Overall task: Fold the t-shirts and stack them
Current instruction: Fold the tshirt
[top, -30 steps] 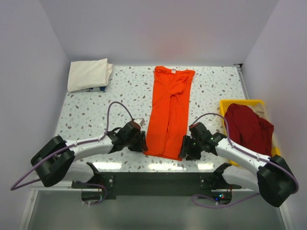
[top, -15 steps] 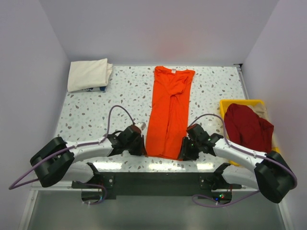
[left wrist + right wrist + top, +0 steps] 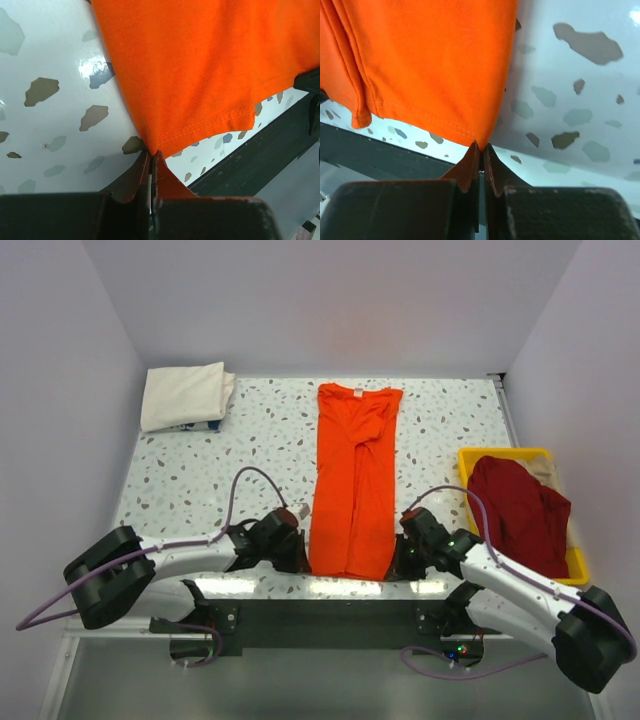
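Left gripper [image 3: 151, 152] was clamped on the near left hem corner of the orange t-shirt [image 3: 352, 480], fingers pressed together on the cloth. The right gripper [image 3: 481, 146] was pinched the same way on the near right corner. That shirt lay flat as a long narrow strip, sides folded in, collar toward the far side of the speckled table [image 3: 200, 470]. The cream t-shirt [image 3: 183, 395] sat folded at the far left corner. The dark red t-shirt [image 3: 515, 510] lay heaped in the yellow tray [image 3: 500, 452] on the right.

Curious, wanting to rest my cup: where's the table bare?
Bare: between cream shirt and orange shirt, and between orange shirt and yellow tray. Crowded: near edge, where left gripper and right gripper pinch the hem.
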Robot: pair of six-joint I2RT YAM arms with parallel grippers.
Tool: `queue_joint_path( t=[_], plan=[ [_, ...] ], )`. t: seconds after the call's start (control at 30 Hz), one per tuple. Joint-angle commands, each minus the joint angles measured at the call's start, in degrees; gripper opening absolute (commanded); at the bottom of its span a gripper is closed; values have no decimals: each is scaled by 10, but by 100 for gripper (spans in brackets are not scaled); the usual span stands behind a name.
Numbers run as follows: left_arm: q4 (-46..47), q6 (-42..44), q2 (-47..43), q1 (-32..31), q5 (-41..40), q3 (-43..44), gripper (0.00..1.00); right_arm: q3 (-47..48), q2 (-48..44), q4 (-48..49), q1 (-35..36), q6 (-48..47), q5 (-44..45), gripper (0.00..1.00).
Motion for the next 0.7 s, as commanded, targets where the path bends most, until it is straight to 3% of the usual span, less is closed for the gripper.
queue_joint_path(
  t=[0.0, 0.3, 0.47, 0.53, 0.67],
  plan=[
    [-1, -13, -4, -13, 10, -8, 0, 8, -55, -73, 2, -7, 20, 0],
    [9, -36, -2, -50, 9, -1, 0, -11, -155, -104, 3, 4, 2, 0],
    [-21, -34, -23, -54, -12, 38, 0, 34, -193, -132, 2, -1, 54, 0],
    [-55, -11, -18, -46, -61, 92, 0, 62, -181, -105, 2, -1, 75, 0],
    [-81, 37, 33, 0, -87, 199, 0, 134, -60, -48, 2, -12, 147, 0]
  ],
)
